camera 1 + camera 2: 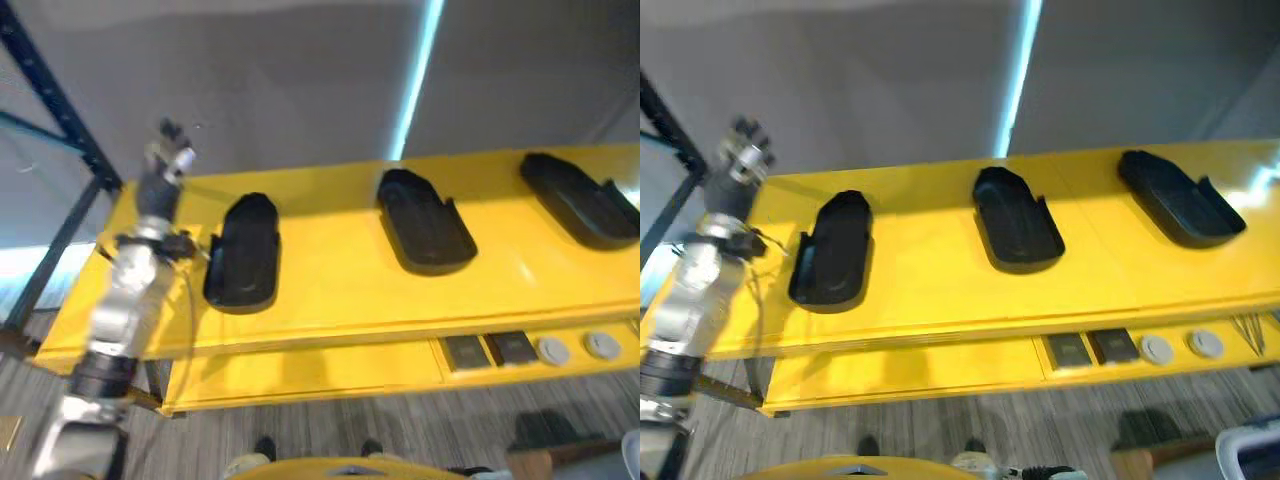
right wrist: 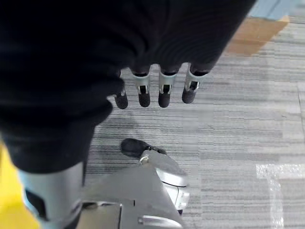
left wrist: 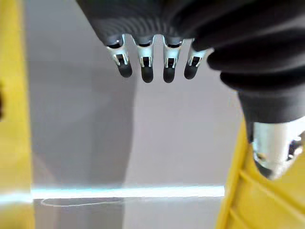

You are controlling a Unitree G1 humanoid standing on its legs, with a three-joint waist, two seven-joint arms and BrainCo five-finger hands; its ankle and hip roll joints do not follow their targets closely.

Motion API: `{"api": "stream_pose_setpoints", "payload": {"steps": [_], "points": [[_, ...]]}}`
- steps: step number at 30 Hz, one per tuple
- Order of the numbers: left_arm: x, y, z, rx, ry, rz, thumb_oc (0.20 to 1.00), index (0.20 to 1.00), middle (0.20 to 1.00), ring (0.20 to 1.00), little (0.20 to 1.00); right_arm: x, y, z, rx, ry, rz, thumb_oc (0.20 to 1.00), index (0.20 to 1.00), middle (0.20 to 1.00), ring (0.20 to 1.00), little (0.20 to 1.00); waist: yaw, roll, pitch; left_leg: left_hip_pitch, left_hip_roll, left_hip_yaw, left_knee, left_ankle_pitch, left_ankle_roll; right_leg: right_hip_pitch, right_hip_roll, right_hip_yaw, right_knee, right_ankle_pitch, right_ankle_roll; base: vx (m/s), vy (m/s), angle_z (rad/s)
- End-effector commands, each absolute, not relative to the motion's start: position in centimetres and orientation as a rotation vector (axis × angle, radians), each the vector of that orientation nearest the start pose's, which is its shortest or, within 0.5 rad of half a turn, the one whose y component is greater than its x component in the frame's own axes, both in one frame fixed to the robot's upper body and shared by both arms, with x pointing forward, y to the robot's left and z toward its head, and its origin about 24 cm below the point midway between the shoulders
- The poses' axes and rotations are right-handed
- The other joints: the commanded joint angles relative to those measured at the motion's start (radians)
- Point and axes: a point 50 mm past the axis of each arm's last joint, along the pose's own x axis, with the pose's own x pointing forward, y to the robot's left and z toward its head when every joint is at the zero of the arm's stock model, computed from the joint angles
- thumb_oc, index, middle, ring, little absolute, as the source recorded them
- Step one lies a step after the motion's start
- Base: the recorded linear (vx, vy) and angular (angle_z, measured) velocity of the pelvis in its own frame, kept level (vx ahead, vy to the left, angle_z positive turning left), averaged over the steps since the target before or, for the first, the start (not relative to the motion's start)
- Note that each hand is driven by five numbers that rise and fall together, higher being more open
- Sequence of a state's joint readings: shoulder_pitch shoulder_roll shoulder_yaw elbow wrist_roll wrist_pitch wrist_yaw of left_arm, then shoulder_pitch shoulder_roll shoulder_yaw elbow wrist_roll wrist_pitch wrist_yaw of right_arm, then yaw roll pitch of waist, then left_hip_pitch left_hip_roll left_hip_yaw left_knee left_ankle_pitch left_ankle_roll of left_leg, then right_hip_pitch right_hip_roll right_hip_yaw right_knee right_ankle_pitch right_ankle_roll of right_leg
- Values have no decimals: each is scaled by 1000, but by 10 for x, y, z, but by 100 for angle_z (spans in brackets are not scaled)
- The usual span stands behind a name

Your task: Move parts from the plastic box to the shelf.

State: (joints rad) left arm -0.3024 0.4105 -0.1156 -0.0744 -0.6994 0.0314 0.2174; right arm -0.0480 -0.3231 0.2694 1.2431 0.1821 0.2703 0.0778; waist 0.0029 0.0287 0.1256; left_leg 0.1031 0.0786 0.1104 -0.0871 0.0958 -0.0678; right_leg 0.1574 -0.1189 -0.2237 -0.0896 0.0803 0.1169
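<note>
Shelf: You had the yellow shelf point(image 1: 340, 280) in front of you, with three black parts lying on it well apart.
Parts: left part point(image 1: 243, 252), middle part point(image 1: 423, 222), right part point(image 1: 578, 199).
Left hand: Your left hand point(image 1: 168, 150) was raised at the shelf's left end, fingers straight, empty.
Right hand: Your right hand point(image 2: 152, 93) hung over the floor point(image 2: 248, 119), fingers relaxed, holding nothing.

A plain grey wall point(image 1: 300, 80) stands at the far side, crossed by a slanting strip of cyan light point(image 1: 418, 75). A dark blue metal rack post point(image 1: 55, 100) rises at far left. The near floor is grey striped carpet point(image 2: 248, 124).
</note>
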Motion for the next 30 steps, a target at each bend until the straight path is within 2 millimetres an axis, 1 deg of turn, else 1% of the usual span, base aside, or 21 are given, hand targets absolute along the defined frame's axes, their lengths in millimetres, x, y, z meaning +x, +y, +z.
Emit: {"api": "stream_pose_setpoints", "payload": {"steps": [1, 4, 6, 8, 11, 12, 13, 14, 15, 16, 17, 19, 22, 24, 25, 27, 28, 29, 30], "points": [[315, 173, 182, -240, -330, -70, 1000, 1000, 1000, 1000, 1000, 96, -249, -157, -178, 1456, -103, 1000, 1000, 1000, 1000, 1000, 1, 0, 26, 25, -65, -11, 0, -147, 40, 13, 49, 27, 2, -117, -45, -75, -78, 52], [313, 159, 177, -275, -313, -109, 1000, 1000, 1000, 1000, 1000, 103, -242, -158, -162, 1456, -94, 1000, 1000, 1000, 1000, 1000, 16, -13, 11, 29, -71, -29, 0, -149, 47, 21, 51, 24, 3, -118, -44, -37, -50, 19], [311, 152, 175, -285, -327, -150, 1000, 1000, 1000, 1000, 1000, 101, -239, -159, -157, 1471, -86, 1000, 1000, 1000, 1000, 1000, 20, -23, 3, 33, -73, -34, 0, -153, 50, 23, 53, 27, 2, -115, -41, 3, -48, 18], [305, 151, 180, -262, -397, -162, 1000, 1000, 1000, 1000, 1000, 100, -238, -159, -152, 1482, -84, 1000, 1000, 1000, 1000, 1000, 21, -28, -2, 33, -71, -30, 0, -154, 50, 22, 57, 37, 2, -114, -41, 21, -21, 20], [296, 157, 183, -240, -466, -140, 1000, 1000, 1000, 1000, 1000, 96, -237, -160, -144, 1494, -85, 1000, 1000, 1000, 1000, 1000, 23, -29, -3, 35, -68, -27, 0, -157, 51, 22, 58, 43, 4, -117, -43, 23, 1, -1], [289, 160, 185, -270, -500, -150, 347, 347, 347, 347, 347, 92, -237, -161, -143, 1509, -81, 1000, 1000, 1000, 1000, 1000, 26, -30, 0, 36, -66, -25, 0, -159, 53, 21, 59, 44, 7, -119, -47, 21, 2, -10], [285, 162, 184, -302, -504, -157, 200, 200, 200, 200, 200, 90, -238, -161, -145, 1519, -76, 1000, 1000, 1000, 1000, 1000, 28, -30, 4, 37, -66, -25, 0, -160, 54, 21, 59, 45, 9, -120, -48, 10, 0, -14], [278, 163, 180, -316, -525, -193, 200, 200, 200, 200, 200, 85, -238, -162, -154, 1537, -67, 1000, 1000, 1000, 1000, 1000, 32, -31, 10, 38, -66, -26, 0, -164, 55, 20, 58, 43, 9, -122, -49, -8, -4, -12], [275, 162, 180, -310, -536, -200, 200, 200, 200, 200, 200, 84, -238, -162, -160, 1544, -61, 1000, 1000, 1000, 1000, 1000, 33, -31, 12, 38, -66, -26, 0, -166, 56, 20, 58, 42, 9, -122, -49, -19, -21, -11], [266, 160, 172, -278, -548, -184, 200, 200, 200, 200, 200, 77, -238, -163, -179, 1569, -36, 1000, 1000, 1000, 1000, 1000, 40, -33, 24, 40, -66, -29, 0, -171, 57, 22, 59, 39, 8, -122, -52, 0, 0, 0], [264, 160, 169, -276, -545, -182, 200, 200, 200, 200, 200, 75, -238, -164, -178, 1570, -36, 1000, 1000, 1000, 1000, 1000, 42, -34, 26, 40, -67, -28, 0, -173, 58, 22, 60, 37, 7, -122, -52, -25, -31, 3], [251, 160, 156, -216, -555, -188, 200, 200, 200, 200, 200, 70, -236, -165, -163, 1587, -40, 1000, 1000, 1000, 1000, 1000, 56, -37, 34, 37, -69, -27, 0, -179, 57, 22, 59, 20, 2, -123, -51, -24, -22, 7], [242, 163, 142, -176, -536, -192, 200, 200, 200, 200, 200, 61, -238, -166, -191, 1614, -49, 1000, 1000, 1000, 1000, 1000, 66, -34, 41, 31, -69, -25, 0, -181, 56, 17, 58, 8, 2, -123, -48, -7, 0, 7], [236, 165, 139, -160, -527, -206, 200, 200, 200, 200, 200, 63, -242, -165, -219, 1607, -58, 1000, 1000, 1000, 1000, 1000, 73, -30, 49, 22, -69, -25, 0, -177, 55, 10, 58, 4, 2, -122, -46, -22, 19, 10], [234, 166, 136, -167, -502, -232, 200, 200, 200, 200, 200, 67, -245, -163, -232, 1598, -72, 1000, 1000, 1000, 1000, 1000, 78, -26, 57, 14, -69, -24, 0, -173, 54, 4, 58, -1, 2, -122, -46, -62, 22, 5], [231, 160, 133, -189, -479, -299, 200, 200, 200, 200, 200, 77, -250, -160, -232, 1575, -104, 1000, 1000, 1000, 1000, 1000, 88, -16, 74, -8, -71, -37, 0, -170, 54, -14, 57, -9, 3, -121, -45, -91, 11, 2], [232, 157, 130, -201, -456, -304, 200, 200, 200, 200, 200, 79, -250, -160, -227, 1571, -105, 1000, 1000, 1000, 1000, 1000, 88, -14, 80, -11, -71, -39, 0, -169, 54, -19, 57, -9, 3, -120, -45, -53, -6, 2], [232, 156, 126, -194, -431, -302, 200, 200, 200, 200, 200, 79, -251, -159, -219, 1570, -107, 1000, 1000, 1000, 1000, 1000, 89, -13, 83, -14, -72, -39, 0, -169, 53, -21, 56, -10, 2, -119, -44, 16, -19, 5], [233, 153, 116, -205, -359, -320, 200, 200, 200, 200, 200, 80, -249, -160, -207, 1568, -111, 1000, 1000, 1000, 1000, 1000, 88, -12, 89, -15, -71, -36, 0, -168, 53, -24, 55, -11, 2, -118, -43, 33, -22, 6]]}}
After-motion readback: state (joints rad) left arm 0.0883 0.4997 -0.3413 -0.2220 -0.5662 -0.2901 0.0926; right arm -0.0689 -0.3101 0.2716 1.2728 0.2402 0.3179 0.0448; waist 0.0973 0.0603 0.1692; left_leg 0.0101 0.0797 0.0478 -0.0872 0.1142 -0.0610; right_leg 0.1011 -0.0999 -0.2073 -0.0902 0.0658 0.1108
